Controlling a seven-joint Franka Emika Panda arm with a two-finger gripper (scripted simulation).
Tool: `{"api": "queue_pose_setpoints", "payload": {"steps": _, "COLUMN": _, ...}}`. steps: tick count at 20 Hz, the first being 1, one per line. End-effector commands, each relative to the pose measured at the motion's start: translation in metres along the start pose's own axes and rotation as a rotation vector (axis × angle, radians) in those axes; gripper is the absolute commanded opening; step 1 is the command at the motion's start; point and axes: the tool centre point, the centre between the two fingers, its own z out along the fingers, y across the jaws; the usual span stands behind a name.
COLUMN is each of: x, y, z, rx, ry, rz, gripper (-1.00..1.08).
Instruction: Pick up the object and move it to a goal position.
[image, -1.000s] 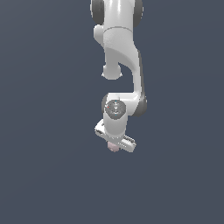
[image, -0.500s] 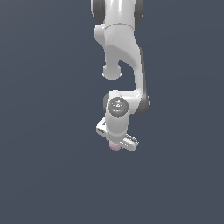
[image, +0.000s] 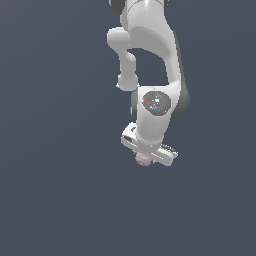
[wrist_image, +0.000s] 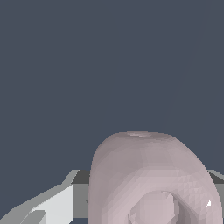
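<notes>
The object (image: 143, 159) is a small pale pink rounded piece. In the exterior view only its lower part peeks out under the white hand. In the wrist view the object (wrist_image: 148, 179) fills the near field, with a central dimple, between the grey fingers (wrist_image: 52, 205). My gripper (image: 145, 156) is shut on it and holds it up against the plain dark background. The fingertips are mostly hidden by the hand and the object.
The white arm (image: 150, 60) comes down from the top of the exterior view. Everything around is a plain dark blue-grey background with no other objects, edges or goal marker showing.
The arm has moved slightly, and the hand with the pink object sits a little higher and more to the exterior view's right than one second ago. The grip is unchanged.
</notes>
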Motion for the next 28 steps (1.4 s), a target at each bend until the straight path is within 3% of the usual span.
{"api": "queue_pose_setpoints", "payload": {"steps": 1, "x": -0.009, "y": -0.015, "z": -0.026, "rx": 0.0, "ry": 0.001, "rz": 0.0, "gripper": -1.0}}
{"api": "queue_pose_setpoints", "payload": {"steps": 17, "x": -0.057, "y": -0.108, "z": -0.181, "rx": 0.0, "ry": 0.001, "rz": 0.0, "gripper": -1.0}}
{"api": "queue_pose_setpoints", "payload": {"steps": 28, "x": -0.075, "y": -0.147, "z": -0.242, "rx": 0.0, "ry": 0.001, "rz": 0.0, "gripper": -1.0}}
